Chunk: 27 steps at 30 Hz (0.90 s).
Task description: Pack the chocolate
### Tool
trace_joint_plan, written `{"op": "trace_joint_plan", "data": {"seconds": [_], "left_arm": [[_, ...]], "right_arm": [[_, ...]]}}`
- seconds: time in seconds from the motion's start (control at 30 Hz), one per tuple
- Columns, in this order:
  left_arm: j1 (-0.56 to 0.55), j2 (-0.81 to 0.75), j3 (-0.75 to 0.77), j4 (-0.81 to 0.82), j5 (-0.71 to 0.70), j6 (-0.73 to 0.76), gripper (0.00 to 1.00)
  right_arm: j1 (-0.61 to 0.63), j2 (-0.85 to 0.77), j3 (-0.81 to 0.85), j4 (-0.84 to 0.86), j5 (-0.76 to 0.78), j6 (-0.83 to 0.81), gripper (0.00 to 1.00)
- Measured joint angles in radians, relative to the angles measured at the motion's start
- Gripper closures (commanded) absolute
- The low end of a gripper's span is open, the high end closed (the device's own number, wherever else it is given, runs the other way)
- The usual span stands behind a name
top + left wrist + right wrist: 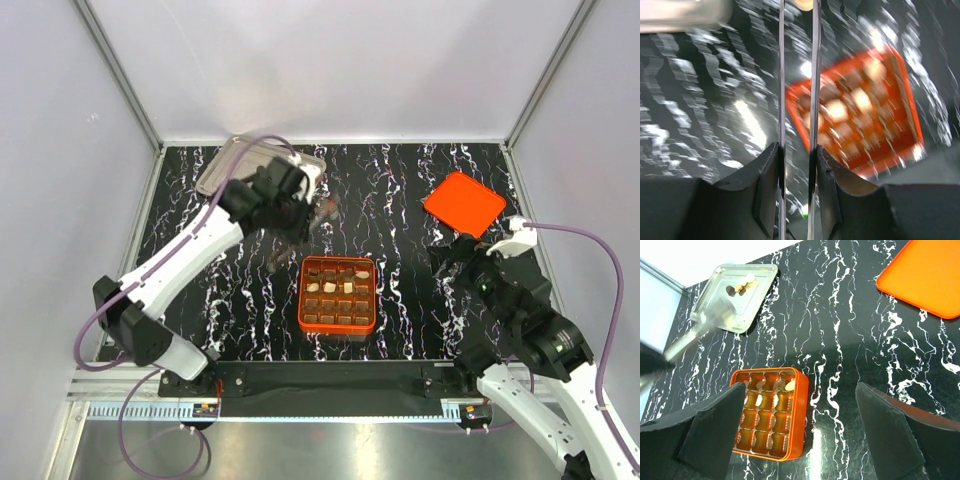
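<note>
On my feed the black white-veined marble table (420, 300) holds 3 containers: a shallow silver metal tray (747, 305) at the far left, a flat orange plastic lid (463, 203) lying well apart at the far right, and the open orange box with its brown grid of cells (302, 296) in the middle. I judge the packing partly done. Several cells already carry chocolate pieces (348, 286), dark and cream, though I cannot count them, and a few pieces (744, 284) are still in the tray.

The left gripper (322, 213) hangs between tray and box, its thin blades nearly pressed together. The wrist view is smeared, but a pale blob at the tips looks like 1 cream-white piece (802, 4) pinched there.

The right gripper (800, 390) is spread wide and empty near the box. The lid is not yet on.
</note>
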Motion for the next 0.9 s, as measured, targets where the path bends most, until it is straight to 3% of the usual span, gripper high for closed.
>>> {"op": "trace_joint_plan", "data": {"seconds": [0.13, 0.43, 0.9], "left_arm": [[-0.13, -0.08, -0.097, 0.0, 0.04, -0.032, 0.64], [-0.263, -0.201, -0.289, 0.061, 0.055, -0.136, 0.64], [-0.336, -0.162, -0.351, 0.183, 0.056, -0.193, 0.64]], "right_arm": [[0.0, -0.02, 0.011, -0.024, 0.014, 0.002, 0.0], [0.0, -0.046, 0.02, -0.078, 0.033, 0.016, 0.0], [0.0, -0.059, 0.043, -0.115, 0.05, 0.024, 0.0]]}}
